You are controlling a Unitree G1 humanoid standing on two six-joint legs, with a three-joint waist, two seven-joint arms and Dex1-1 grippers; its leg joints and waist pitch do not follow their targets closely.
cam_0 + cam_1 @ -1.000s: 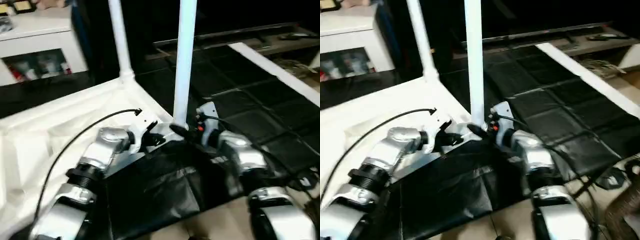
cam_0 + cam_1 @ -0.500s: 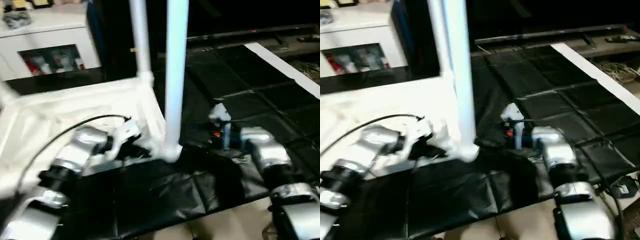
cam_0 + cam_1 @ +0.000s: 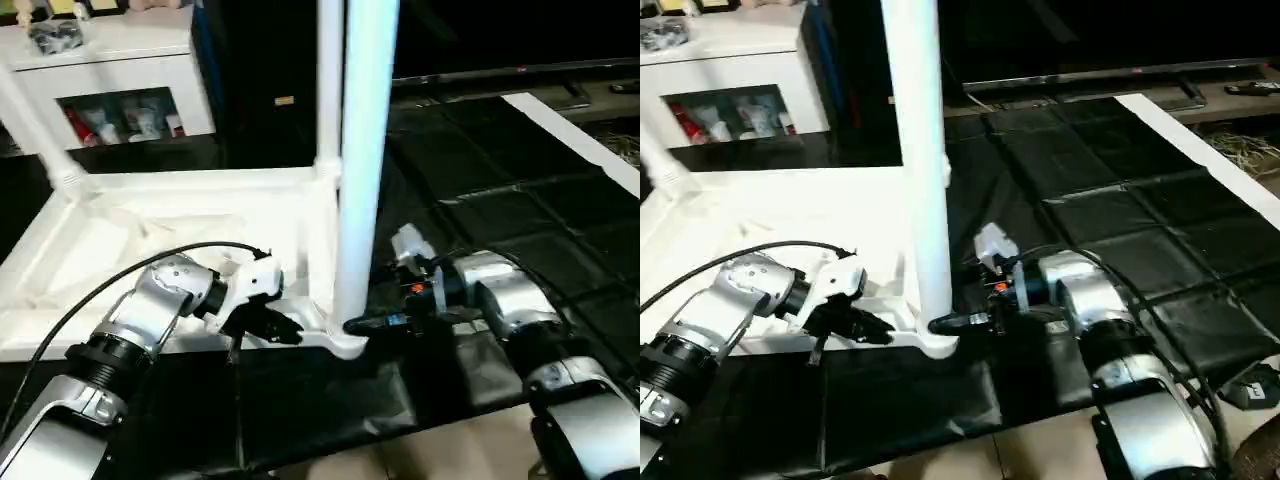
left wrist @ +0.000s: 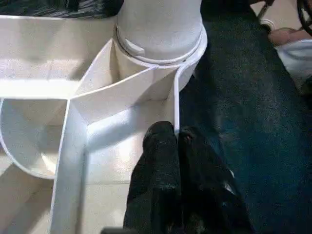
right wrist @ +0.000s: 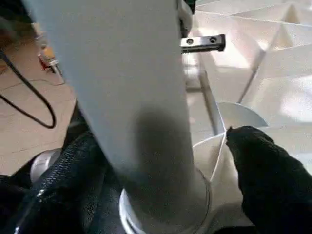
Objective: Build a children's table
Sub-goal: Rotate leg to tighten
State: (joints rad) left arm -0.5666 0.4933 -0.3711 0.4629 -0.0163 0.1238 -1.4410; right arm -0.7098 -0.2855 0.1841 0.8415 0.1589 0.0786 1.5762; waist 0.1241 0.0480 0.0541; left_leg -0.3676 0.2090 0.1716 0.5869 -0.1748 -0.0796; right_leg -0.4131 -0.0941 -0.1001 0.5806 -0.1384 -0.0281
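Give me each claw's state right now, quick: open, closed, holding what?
Left claw: closed on the table top's rim beside the near corner socket.
Right claw: open, fingers either side of the near leg at its base.

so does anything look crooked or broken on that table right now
Nothing stands out. The white plastic table top lies upside down on the black mat, with white tubular legs rising from its corner sockets. The nearest leg looks seated in its socket and about upright. No cracks or loose parts visible.
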